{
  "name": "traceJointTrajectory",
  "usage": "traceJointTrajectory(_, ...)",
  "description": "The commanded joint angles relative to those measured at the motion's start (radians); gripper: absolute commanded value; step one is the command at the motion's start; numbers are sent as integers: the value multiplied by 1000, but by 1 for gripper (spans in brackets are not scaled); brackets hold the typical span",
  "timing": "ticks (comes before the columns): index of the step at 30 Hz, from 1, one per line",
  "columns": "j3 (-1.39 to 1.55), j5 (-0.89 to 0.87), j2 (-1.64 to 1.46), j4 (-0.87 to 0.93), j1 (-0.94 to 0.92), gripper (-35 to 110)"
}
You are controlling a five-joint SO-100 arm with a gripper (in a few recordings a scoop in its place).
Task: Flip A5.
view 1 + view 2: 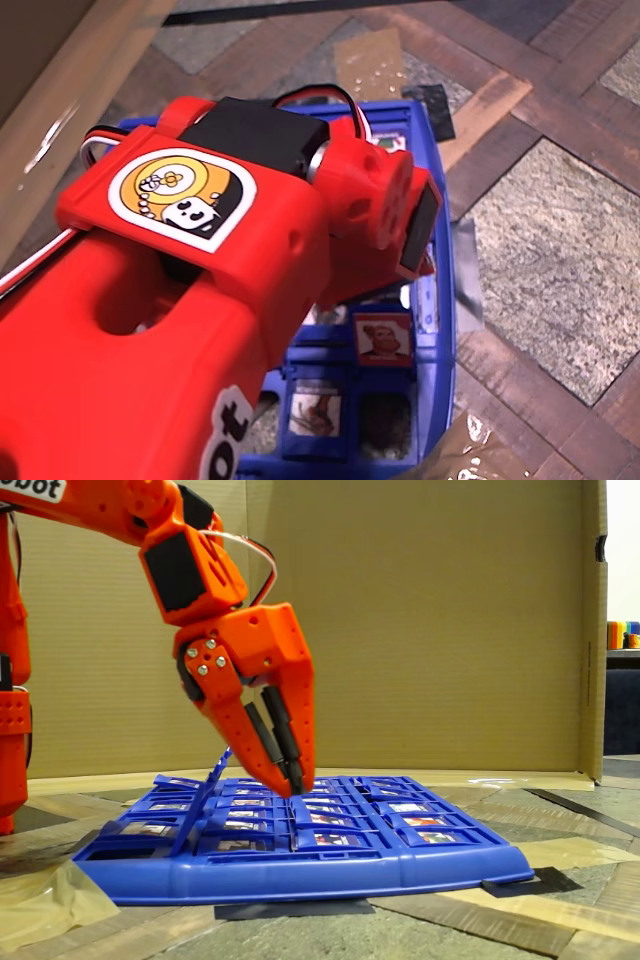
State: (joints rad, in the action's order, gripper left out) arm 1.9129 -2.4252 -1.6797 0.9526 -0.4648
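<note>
Gripper (296, 780), fingers nearly together and holding nothing, tips down on the blue board (300, 875); A5 cannot be singled out among the tiles, judged light, stiff, hinged, best nudged at its free edge.

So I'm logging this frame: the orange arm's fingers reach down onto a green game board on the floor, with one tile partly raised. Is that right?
Not quite: the game board is blue, not green, as the fixed view shows. The rest holds: the fingers reach down onto it, and one tile stands partly raised.
</note>
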Motion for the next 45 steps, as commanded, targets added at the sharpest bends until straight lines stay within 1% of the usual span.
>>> traceJointTrajectory(1,-40,77,-6,75,-28,0)
traceJointTrajectory(6,-60,195,-12,218,-55,0)
traceJointTrajectory(9,-87,235,-12,285,-67,0)
traceJointTrajectory(13,-117,265,-15,336,-74,0)
traceJointTrajectory(17,-114,241,-32,330,-71,0)
traceJointTrajectory(20,-84,183,-61,270,-58,0)
traceJointTrajectory(29,64,-20,-225,9,-8,0)
traceJointTrajectory(37,255,-190,-449,-275,41,0)
traceJointTrajectory(45,451,-322,-695,-611,84,0)
